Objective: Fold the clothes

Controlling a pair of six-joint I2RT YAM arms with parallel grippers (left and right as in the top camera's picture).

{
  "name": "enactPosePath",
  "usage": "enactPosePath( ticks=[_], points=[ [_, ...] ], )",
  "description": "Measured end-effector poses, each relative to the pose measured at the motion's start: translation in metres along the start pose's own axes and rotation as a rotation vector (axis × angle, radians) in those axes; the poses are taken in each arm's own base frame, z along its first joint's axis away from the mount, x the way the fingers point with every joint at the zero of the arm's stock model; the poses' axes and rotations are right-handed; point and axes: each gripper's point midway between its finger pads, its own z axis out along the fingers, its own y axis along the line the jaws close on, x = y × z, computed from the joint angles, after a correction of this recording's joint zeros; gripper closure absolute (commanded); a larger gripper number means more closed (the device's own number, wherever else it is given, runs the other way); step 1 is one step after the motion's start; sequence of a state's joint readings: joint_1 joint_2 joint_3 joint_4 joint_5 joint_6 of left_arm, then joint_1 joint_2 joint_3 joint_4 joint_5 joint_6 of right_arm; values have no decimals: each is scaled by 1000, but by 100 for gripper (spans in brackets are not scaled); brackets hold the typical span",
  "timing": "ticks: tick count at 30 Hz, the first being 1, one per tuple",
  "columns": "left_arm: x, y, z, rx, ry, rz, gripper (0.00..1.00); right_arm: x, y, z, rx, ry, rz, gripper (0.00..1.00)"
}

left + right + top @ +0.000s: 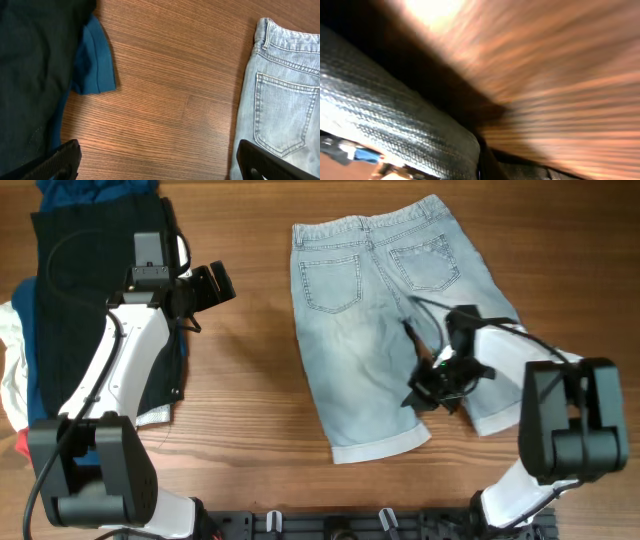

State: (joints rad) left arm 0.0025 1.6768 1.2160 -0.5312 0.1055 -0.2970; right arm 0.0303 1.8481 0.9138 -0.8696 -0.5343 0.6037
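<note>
The light blue denim shorts (350, 330) lie flat on the wooden table, back pockets up, waistband at the far side and cuffed hems toward me. Their left edge and one pocket show in the left wrist view (285, 110). My left gripper (212, 285) is open and empty over bare wood (160, 160), between the clothes pile and the shorts. My right gripper (435, 388) is low at the gap between the two legs, by the left leg's inner edge. In the right wrist view its fingers (480, 162) are shut, with denim running right up to them.
A pile of other clothes lies at the left: a large black garment (90, 240), a teal-blue piece (95, 60), white cloth (10, 380) and a bit of red (20, 442). A black rail (340, 525) runs along the front edge.
</note>
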Motion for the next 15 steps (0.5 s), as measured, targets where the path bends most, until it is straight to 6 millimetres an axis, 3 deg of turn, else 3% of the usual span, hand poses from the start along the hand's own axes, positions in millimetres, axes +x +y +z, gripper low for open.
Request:
enactPosePath(
  ticks=[6,9,12,13,15],
  points=[
    [-1,0,0,-3,-3,0,0,-43,-45,-45,66,-238,44,96],
    [-3,0,0,1,-13,1,0,-39,-57,-60,125,-291,22,87],
    [-5,-1,0,4,-19,2,0,-28,-57,-77,136,-339,-16,55],
    [-5,-1,0,4,-21,2,0,-24,-57,-85,140,-359,-37,36],
    [-6,-2,0,5,-24,3,0,-14,-56,-96,142,-388,-69,9]
  ],
)
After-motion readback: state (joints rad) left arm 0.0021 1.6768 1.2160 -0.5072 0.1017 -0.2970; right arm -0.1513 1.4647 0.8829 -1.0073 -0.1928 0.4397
